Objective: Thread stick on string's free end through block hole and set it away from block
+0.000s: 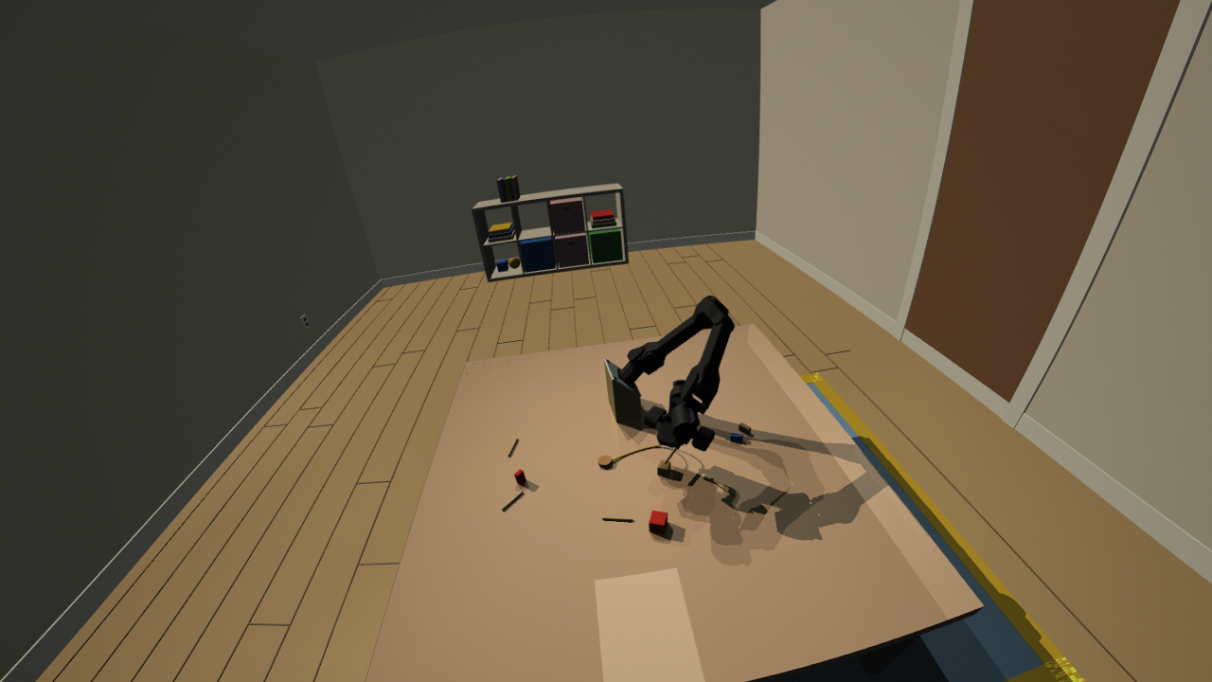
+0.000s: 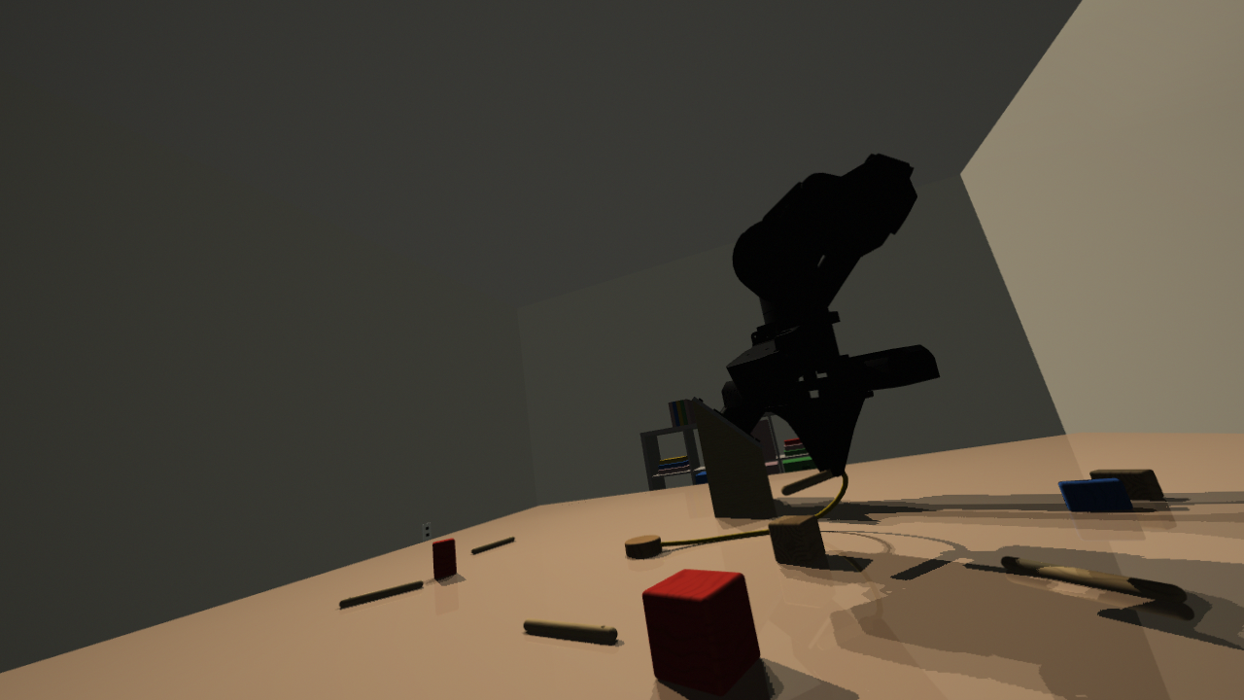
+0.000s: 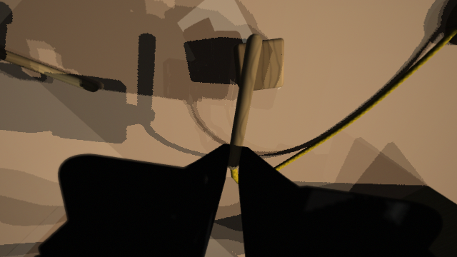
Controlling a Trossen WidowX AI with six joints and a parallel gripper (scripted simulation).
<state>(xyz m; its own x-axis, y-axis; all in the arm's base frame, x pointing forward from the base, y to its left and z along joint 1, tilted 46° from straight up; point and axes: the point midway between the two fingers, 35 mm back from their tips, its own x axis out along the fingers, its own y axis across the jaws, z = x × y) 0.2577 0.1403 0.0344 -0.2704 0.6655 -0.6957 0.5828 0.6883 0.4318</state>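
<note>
My gripper [image 1: 677, 446] [image 2: 837, 472] [image 3: 234, 152] is shut on the string's wooden stick [image 2: 807, 483] [image 3: 246, 89], near the end where the yellow string [image 1: 631, 455] [image 2: 712, 537] [image 3: 335, 126] joins it. The stick is off the table. Its free end crosses over the wooden block [image 2: 797, 542] [image 3: 274, 64] in the wrist view and shows above it in the exterior view. The block stands on the table; I cannot make out its hole. The string curves from the round button [image 1: 605, 462] [image 2: 642, 546], left of the block, up to the fingers.
A red cube [image 1: 658, 522] [image 2: 700, 631] stands in front of the block. A loose stick [image 2: 1091, 577] [image 3: 46, 69] lies to the right. A smaller red block [image 1: 519, 476] [image 2: 444, 558] and loose sticks are left. A blue block [image 1: 736, 438] [image 2: 1094, 494] lies back right beside a brown piece [image 2: 1144, 483].
</note>
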